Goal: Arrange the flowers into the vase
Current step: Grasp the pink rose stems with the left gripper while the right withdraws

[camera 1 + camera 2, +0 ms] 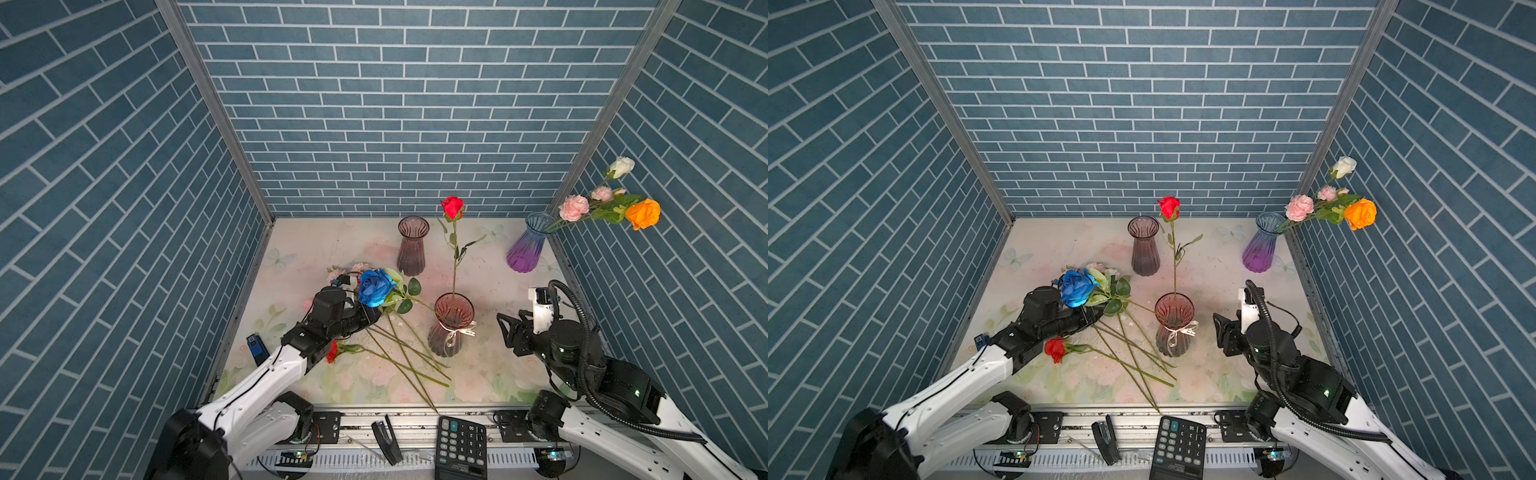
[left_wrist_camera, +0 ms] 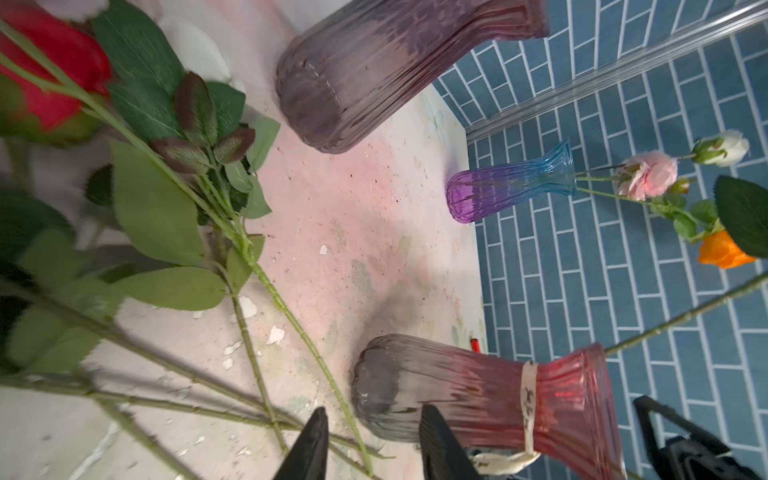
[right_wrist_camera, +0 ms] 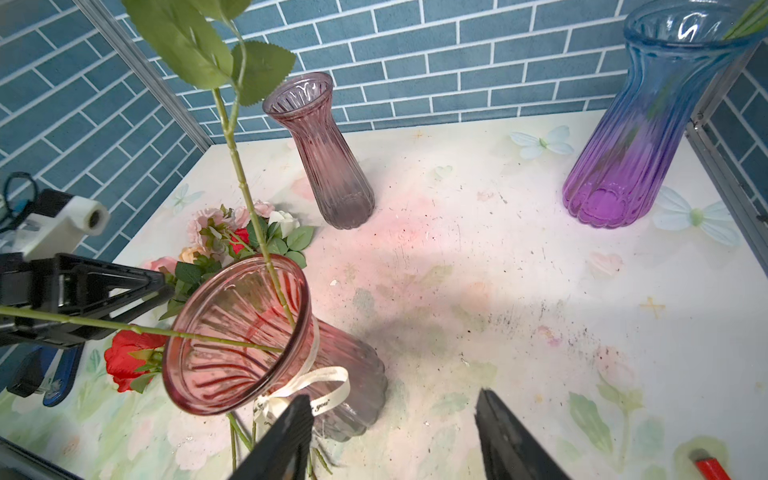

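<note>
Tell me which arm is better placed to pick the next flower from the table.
Probably left. The left gripper is open at the loose flowers; the right gripper, also open, has the ribboned vase between it and them.

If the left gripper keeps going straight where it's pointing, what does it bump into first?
Most likely the pink vase with the ribbon, which stands right ahead of the left gripper. Some green stems lying flat cross just before it, so the gripper might brush those first if it travels low.

cursive "you" on the white ribbon (image 3: 324,403) tied round the pink vase (image 3: 208,374), digits and plus sign on calculator (image 1: 1177,446) keys
</note>
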Action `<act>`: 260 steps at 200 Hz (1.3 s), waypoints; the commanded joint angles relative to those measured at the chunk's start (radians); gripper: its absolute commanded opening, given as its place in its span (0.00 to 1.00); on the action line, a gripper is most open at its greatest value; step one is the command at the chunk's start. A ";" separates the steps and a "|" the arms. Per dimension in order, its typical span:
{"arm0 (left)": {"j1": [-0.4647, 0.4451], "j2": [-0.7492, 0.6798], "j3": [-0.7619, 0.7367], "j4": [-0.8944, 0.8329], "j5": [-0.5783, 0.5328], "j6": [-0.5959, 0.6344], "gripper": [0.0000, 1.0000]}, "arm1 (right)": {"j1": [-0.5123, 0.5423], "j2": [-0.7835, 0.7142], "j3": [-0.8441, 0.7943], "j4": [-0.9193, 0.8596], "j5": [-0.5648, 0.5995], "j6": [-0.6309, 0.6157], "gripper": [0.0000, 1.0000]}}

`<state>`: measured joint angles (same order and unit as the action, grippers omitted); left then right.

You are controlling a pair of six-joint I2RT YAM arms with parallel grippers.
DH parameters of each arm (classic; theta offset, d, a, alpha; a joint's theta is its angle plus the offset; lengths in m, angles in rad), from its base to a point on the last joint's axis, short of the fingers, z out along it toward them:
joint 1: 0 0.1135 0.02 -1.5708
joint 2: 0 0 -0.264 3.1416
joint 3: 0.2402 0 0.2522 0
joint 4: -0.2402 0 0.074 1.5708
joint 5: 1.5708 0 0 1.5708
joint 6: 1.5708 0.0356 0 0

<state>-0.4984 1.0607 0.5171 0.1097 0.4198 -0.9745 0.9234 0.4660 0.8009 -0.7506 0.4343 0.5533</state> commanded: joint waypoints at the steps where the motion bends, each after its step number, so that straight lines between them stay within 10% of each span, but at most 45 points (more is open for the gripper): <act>1: 0.006 0.138 0.026 0.238 0.092 -0.061 0.35 | -0.003 -0.027 -0.012 -0.012 0.024 0.042 0.64; 136: 0.007 0.667 0.117 0.480 0.057 -0.167 0.44 | -0.003 -0.218 -0.023 -0.173 0.102 0.043 0.64; 260: 0.007 0.522 0.062 0.401 0.052 -0.138 0.46 | -0.003 -0.220 -0.022 -0.171 0.115 0.040 0.64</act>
<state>-0.4965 1.6684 0.5938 0.5755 0.4721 -1.1454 0.9234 0.2375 0.7692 -0.9150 0.5316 0.5541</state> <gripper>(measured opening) 0.454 0.643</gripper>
